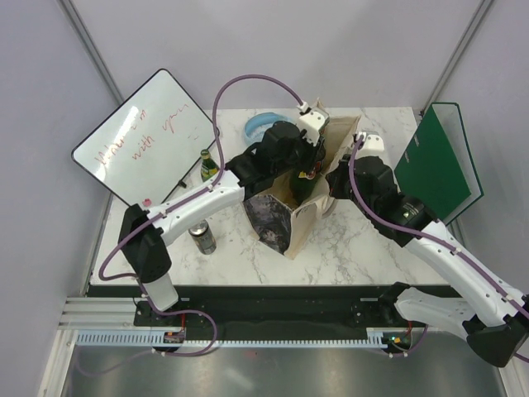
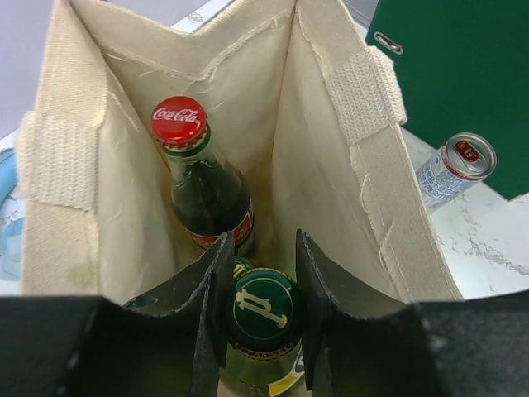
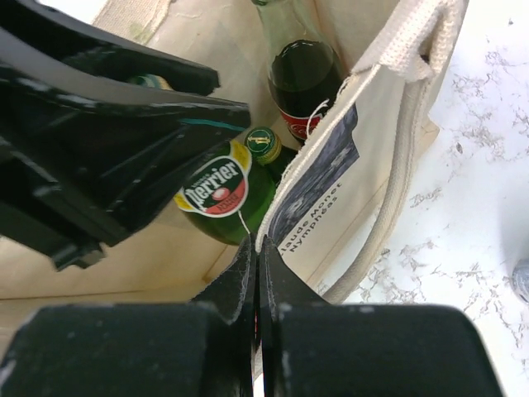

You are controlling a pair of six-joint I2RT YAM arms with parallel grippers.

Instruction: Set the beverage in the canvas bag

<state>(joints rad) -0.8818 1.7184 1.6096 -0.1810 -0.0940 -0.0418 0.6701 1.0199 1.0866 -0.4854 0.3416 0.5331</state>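
The left pincer (image 2: pixel 263 248) reaches down through the mouth of the tall beige canvas bag (image 2: pixel 331 190), its two black fingers clamped on the neck of a green glass bottle with a green metal cap (image 2: pixel 263 308). That beverage is inside the bag, held high with its neck near the rim, though whether its base rests on the bottom is hidden. Just behind it in the bag stands a dark glass cola bottle with a red cap (image 2: pixel 207 194). If the left pincer lets go while the green bottle hangs above the floor, or lets go with it leaning, glass is likely to knock glass. The right pincer (image 3: pixel 257 248) is closed flat on the bag's printed wall at the rim and holds the mouth open. The cloth there is thin and soft, so I judge it could slide out of that pinch, and the wall would then fold in over the left pincer. On the way out a finger might catch the woven beige handle strap (image 2: pixel 368 95) and drag the tall bag over. Outside the bag, on the white marble tabletop (image 2: pixel 488 240), a silver drinks can (image 2: pixel 456 169) sits just beside its wall and would be struck by a toppling bag.
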